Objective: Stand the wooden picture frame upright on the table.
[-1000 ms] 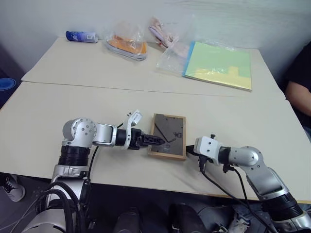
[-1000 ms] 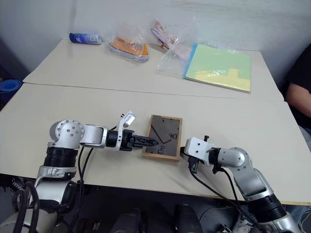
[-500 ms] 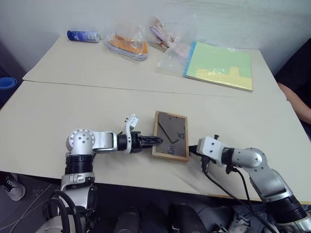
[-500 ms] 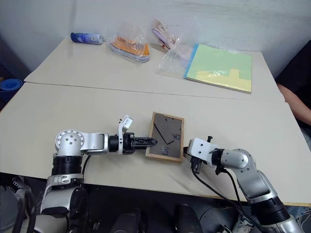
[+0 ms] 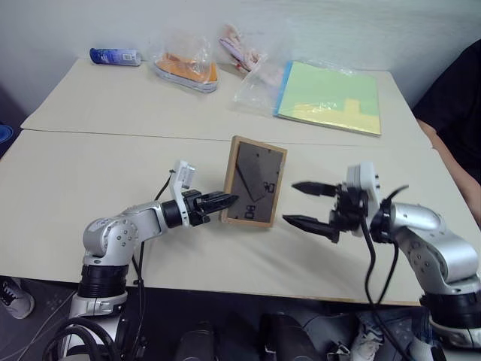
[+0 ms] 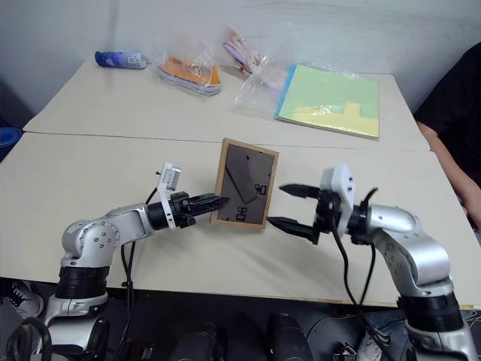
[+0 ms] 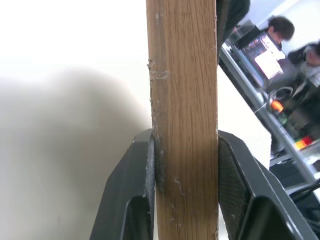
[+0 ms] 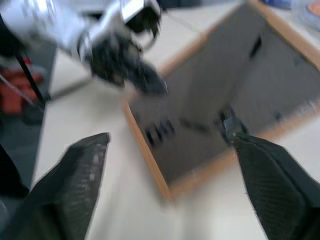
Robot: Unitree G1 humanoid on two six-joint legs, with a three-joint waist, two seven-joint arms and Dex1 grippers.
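The wooden picture frame (image 5: 254, 182) is held tilted in the air over the middle of the front half of the cream bench (image 5: 98, 169), its dark backing toward the camera, the top leaning away. The left gripper (image 5: 224, 201) has its black fingers closed narrowly on the frame's left edge, low down; from the left wrist view the light-wood edge (image 7: 183, 120) is pinched between the two pads (image 7: 147, 185). The right gripper (image 5: 307, 204) hangs just to the right of the frame, above the bench and not touching it, its fingers spread wide, one above the other, tips pointing at the frame's right side. In the right wrist view the frame's backing (image 8: 220, 105) lies ahead between the parted fingers (image 8: 75, 175), with the left gripper (image 8: 145, 80) at the frame's far edge.

A seam (image 5: 135, 135) crosses the bench just behind the frame. At the far end lie a green-yellow paper pad (image 5: 331, 96), clear plastic bags (image 5: 259, 75), an orange item in a bag (image 5: 186, 69) and a blue tube (image 5: 114, 56). A person's dark sleeve and forearm (image 5: 451, 128) show at the right edge.
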